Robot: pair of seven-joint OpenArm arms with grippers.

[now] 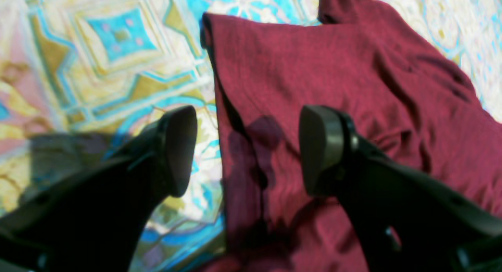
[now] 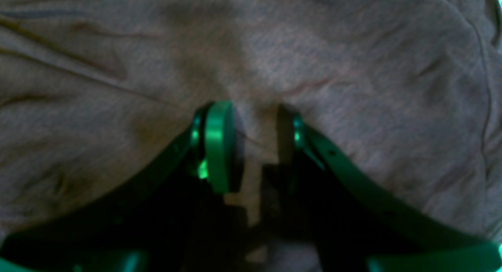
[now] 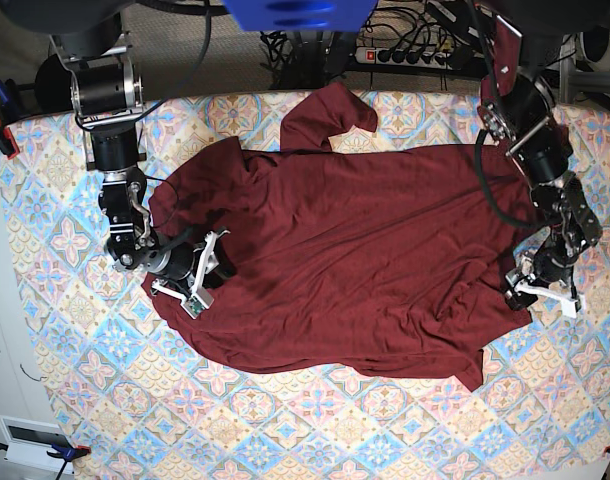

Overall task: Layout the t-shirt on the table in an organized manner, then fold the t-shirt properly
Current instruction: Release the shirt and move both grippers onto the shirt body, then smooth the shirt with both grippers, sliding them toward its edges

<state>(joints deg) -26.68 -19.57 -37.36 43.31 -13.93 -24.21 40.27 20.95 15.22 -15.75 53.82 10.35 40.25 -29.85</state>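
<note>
t-shirt (image 1: 313, 76) edge between spread jaws, table (image 1: 117, 68)

Base view: even, bright overhead light, sharp, soft shadows only. Left wrist view: soft focus, colours oversaturated, cloth pattern on the table (image 1: 117, 68) blown out at top right; left gripper (image 1: 247, 150) throws a dark shadow on the t-shirt (image 1: 333, 68). Right wrist view: dim, blurry, bad colour cast, fabric reads grey, right gripper (image 2: 255, 146) reads green.
</note>
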